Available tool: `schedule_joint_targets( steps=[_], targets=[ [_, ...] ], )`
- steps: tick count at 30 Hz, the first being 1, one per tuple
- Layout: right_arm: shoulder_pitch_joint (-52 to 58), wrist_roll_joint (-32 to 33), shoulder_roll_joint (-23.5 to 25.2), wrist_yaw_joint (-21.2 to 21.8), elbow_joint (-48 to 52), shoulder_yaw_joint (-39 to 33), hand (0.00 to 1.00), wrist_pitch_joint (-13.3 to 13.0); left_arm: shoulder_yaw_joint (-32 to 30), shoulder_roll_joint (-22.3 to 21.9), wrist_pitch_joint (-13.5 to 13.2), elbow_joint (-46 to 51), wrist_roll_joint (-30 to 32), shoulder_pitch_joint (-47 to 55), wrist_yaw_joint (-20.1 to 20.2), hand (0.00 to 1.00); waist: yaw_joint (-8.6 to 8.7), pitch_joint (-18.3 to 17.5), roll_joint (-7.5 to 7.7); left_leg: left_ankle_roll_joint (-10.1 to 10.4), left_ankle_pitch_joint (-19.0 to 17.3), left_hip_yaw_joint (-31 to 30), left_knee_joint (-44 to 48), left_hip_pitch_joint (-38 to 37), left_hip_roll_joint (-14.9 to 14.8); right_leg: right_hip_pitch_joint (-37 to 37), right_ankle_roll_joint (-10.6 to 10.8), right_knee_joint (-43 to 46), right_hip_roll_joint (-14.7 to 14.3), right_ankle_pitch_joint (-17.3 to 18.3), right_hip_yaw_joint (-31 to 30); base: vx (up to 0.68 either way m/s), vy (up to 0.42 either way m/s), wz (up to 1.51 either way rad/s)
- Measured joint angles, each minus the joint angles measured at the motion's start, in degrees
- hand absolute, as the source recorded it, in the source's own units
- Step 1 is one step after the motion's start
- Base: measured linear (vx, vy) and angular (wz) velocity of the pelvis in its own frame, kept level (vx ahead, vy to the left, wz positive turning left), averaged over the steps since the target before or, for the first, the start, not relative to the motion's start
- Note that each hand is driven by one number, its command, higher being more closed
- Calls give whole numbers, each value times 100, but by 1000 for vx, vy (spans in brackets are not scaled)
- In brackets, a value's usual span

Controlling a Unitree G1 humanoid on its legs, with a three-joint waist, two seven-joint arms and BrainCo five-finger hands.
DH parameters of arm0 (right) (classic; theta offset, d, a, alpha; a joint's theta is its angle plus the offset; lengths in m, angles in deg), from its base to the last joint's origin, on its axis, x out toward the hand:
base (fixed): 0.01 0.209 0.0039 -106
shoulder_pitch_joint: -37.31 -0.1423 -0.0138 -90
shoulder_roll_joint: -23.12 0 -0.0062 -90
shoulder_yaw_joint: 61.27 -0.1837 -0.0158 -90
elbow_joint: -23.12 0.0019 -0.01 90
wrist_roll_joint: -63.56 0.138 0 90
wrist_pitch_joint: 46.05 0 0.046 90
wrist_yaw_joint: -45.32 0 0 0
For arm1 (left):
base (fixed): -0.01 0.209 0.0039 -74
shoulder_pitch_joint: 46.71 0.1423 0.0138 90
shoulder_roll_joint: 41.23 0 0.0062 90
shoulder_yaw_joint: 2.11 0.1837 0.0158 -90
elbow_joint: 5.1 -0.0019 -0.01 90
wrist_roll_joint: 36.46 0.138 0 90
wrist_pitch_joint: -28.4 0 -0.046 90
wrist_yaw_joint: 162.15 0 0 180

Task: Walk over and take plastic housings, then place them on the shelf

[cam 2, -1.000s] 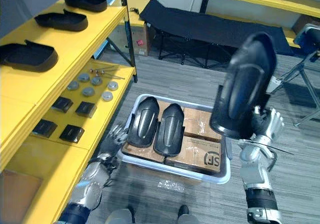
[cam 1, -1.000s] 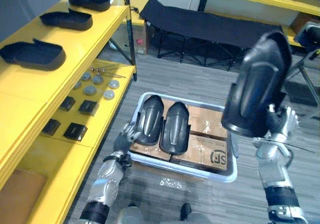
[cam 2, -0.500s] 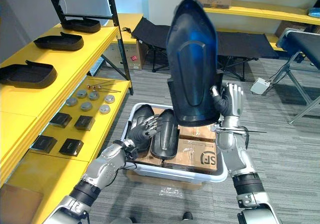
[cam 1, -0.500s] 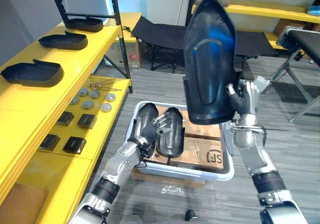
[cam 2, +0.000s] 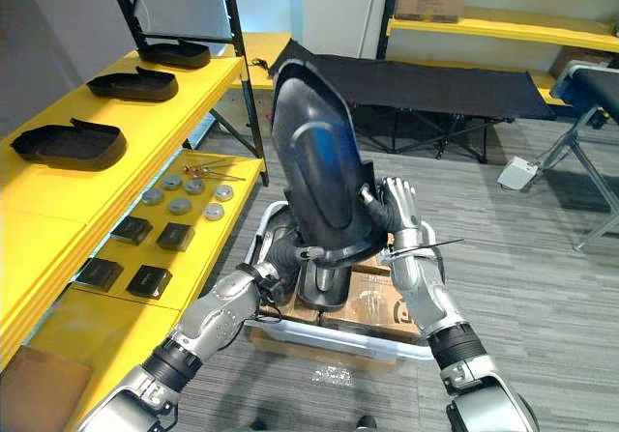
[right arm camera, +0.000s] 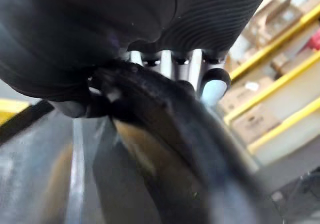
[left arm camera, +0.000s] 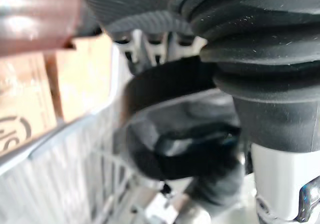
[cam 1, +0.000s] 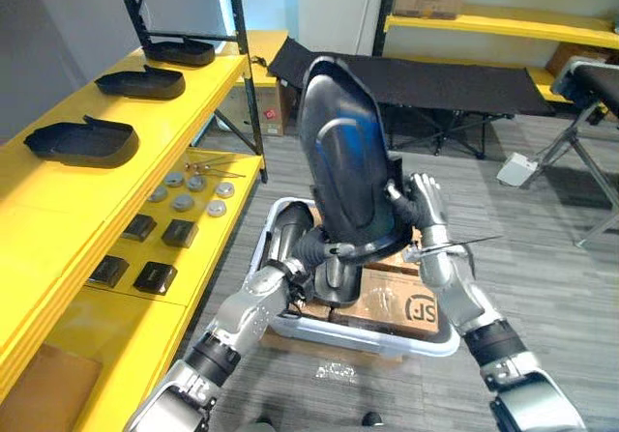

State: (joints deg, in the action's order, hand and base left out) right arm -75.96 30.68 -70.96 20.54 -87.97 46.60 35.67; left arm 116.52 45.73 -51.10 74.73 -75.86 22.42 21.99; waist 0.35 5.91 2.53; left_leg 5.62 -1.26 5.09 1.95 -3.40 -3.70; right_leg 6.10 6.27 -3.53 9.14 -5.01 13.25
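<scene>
Six black plastic housings in all. Three shelf housings (cam 1: 82, 142) lie in a row on the yellow shelf (cam 1: 39, 219), two bin housings (cam 1: 288, 231) sit side by side in the white bin (cam 1: 426, 340), and the held housing (cam 1: 343, 176) stands upright above that bin. The raised right hand (cam 1: 423, 212) clamps its fingers on the side edge. The left hand (cam 1: 293, 270) reaches to the lower rim, its fingertips seemingly tucked behind it, so I can't tell its grip. The held housing is glossy, shield-shaped and tapers upward.

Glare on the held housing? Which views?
Left eye view: blue-white sheen down the face of the housing held by the right robot hand. Right eye view: same sheen. Right wrist view: housing rim mostly dark against a bright background.
</scene>
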Motion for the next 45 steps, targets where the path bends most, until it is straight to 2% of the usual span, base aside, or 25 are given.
schedule_joint_targets(
  steps=[4, 8, 9, 12, 16, 23, 26, 31, 34, 36, 42, 43, 45],
  targets=[
    [-9, 11, 121, -29, -265, 93, 100, 43, 171, -21, 2, 8, 255, 10, -409, 0, -71, -52, 11, -9, 95, -16, -144, -62, -6, 23, 1, -18, 8, -7, 46, -41, -7, 5],
    [-17, 53, 196, -158, -460, 132, 100, 84, 175, -139, -18, 22, 924, 11, -1140, 0, -111, -60, 26, 8, 250, -131, -365, -110, -8, 5, -4, -18, -10, -13, 108, -41, -16, 9],
    [-17, 56, 228, -176, -485, 133, 100, 84, 147, -193, -25, 22, 1061, 17, -1318, 100, -129, -60, 26, 14, 297, -134, -427, -144, -13, 8, -5, -18, -16, -14, 113, 0, 0, 0],
    [-12, 54, 326, -288, -485, 149, 100, 64, 60, -286, -237, 21, 1128, 87, -1679, 100, -131, -64, 35, 14, 317, -138, -461, -158, -18, 12, -5, -18, -21, -15, 123, 0, 0, 0],
    [1, 54, 401, -450, -486, 275, 100, -33, -344, -470, -530, 20, 1054, 206, -1876, 100, -131, -78, 57, 15, 320, -144, -471, -163, -17, 24, 2, -34, -20, -21, 135, -1, 0, 1],
    [170, 48, 675, -781, -486, 559, 100, -103, -628, -484, -652, -90, 763, 542, -1913, 100, -178, -149, 218, 31, 344, -173, -549, -221, -19, 126, 5, -100, -23, -27, 231, 1, -1, 6],
    [259, 53, 801, -828, -485, 583, 100, -104, -636, -483, -677, -224, 258, 568, -1909, 100, -247, -141, 268, 30, 343, -166, -557, -255, -16, 157, 6, -100, -20, -24, 236, 0, 0, 0],
    [310, 58, 834, -901, -479, 729, 100, -143, -667, -484, -722, -238, -362, 726, -1909, 100, -257, -143, 277, 31, 343, -164, -563, -258, -26, 155, 6, -100, -21, -23, 238, 0, 0, 0],
    [356, 70, 856, -915, -403, 786, 100, -143, -592, -485, -982, -321, -853, 785, -1912, 100, -260, -140, 282, 33, 344, -164, -568, -259, -38, 155, 4, -100, -20, -22, 241, 0, 0, 0],
    [408, 184, 887, -955, -275, 829, 100, -139, -465, -487, -1325, -386, -1336, 786, -1923, 100, -260, -136, 290, 36, 345, -162, -571, -258, -48, 151, 1, -101, -22, -20, 241, 0, 0, 0],
    [468, 574, 914, -1048, 34, 873, 100, -23, -112, -489, -2061, -426, -1703, 786, -1919, 100, -254, -108, 342, 47, 352, -142, -604, -255, -56, 112, -1, -102, -25, -19, 226, -5, 0, -2],
    [470, 648, 916, -1056, 93, 878, 0, -23, -56, -490, -2169, -426, -1879, 786, -1918, 100, -245, -99, 364, 48, 351, -134, -604, -257, -57, 110, -1, -102, -25, -19, 223, 0, 0, 0],
    [504, 743, 917, -1062, 182, 881, 0, -23, 22, -496, -2287, -426, -1969, 786, -1918, 100, -245, -83, 391, 48, 351, -127, -604, -255, -56, 103, -1, -102, -24, -19, 216, 0, 0, 0]
  ],
)
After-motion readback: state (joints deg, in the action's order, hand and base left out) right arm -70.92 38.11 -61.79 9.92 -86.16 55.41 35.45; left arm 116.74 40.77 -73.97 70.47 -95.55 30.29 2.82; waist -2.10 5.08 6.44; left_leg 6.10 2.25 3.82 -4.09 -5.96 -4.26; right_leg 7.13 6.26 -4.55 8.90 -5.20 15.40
